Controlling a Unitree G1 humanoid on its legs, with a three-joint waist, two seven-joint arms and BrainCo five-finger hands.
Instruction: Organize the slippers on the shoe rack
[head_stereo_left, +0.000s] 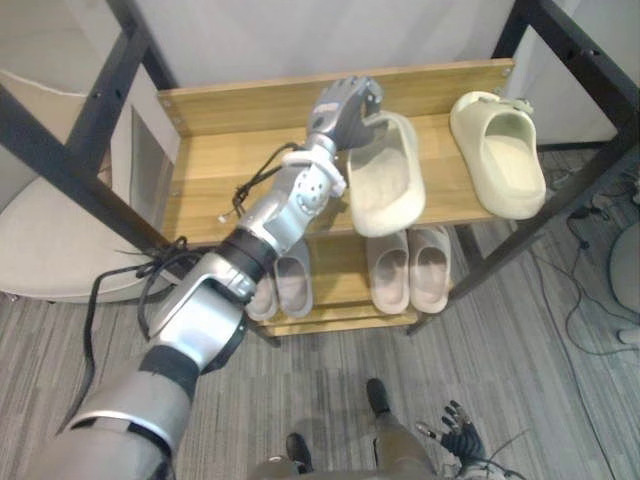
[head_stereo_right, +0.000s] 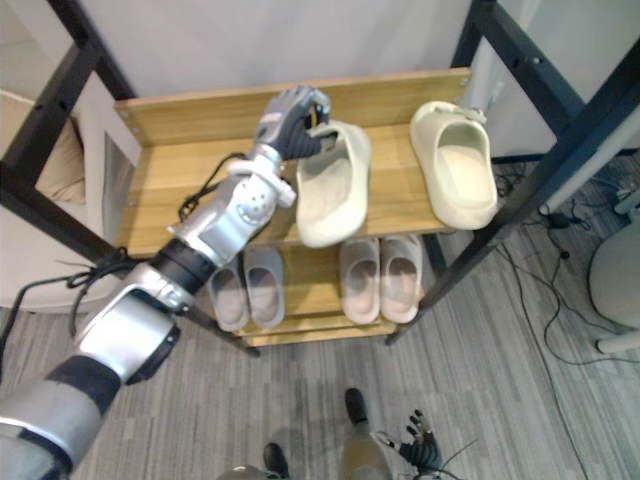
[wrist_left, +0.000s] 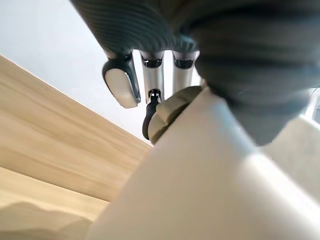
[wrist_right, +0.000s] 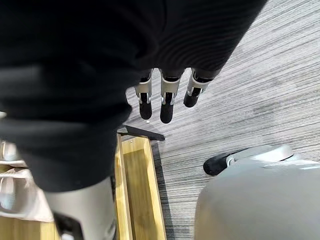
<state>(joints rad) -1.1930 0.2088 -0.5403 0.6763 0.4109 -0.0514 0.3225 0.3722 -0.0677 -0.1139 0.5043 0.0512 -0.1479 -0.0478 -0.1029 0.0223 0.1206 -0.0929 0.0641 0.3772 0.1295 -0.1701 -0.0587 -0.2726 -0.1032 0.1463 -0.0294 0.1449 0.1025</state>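
The rack (head_stereo_left: 250, 105) takes up the upper middle of the eye views, a black frame carrying two wooden boards. The top shelf (head_stereo_left: 225, 175) is bare across its left half. A cream slipper (head_stereo_left: 385, 180) lies at centre and its mate (head_stereo_left: 500, 150) at the upper right, the two well apart. The mate sits square on the board. The centre one is skewed, and its near end juts past the front edge. That suggests it is being carried or dragged into line and has not been set down. Whether its sole touches the wood I cannot tell.

On the lower shelf (head_stereo_left: 340, 262), below centre, a grey pair (head_stereo_left: 285, 285) and a beige pair (head_stereo_left: 410, 268) each stand side by side, toes inward, and look already sorted.

The left hand (head_stereo_left: 345, 105) reaches in from the lower left to the far end of the centre slipper. In the left wrist view its fingers (wrist_left: 152, 75) hook over the cream rim and clamp it against the palm. That grip suits sliding or lifting from the back. The likely aim is to place this slipper parallel and close beside its mate.

The right hand (head_stereo_left: 455, 432) hangs at the bottom right, over the floor (wrist_right: 240, 75). Its fingers (wrist_right: 167, 102) are loosely straight and hold nothing.
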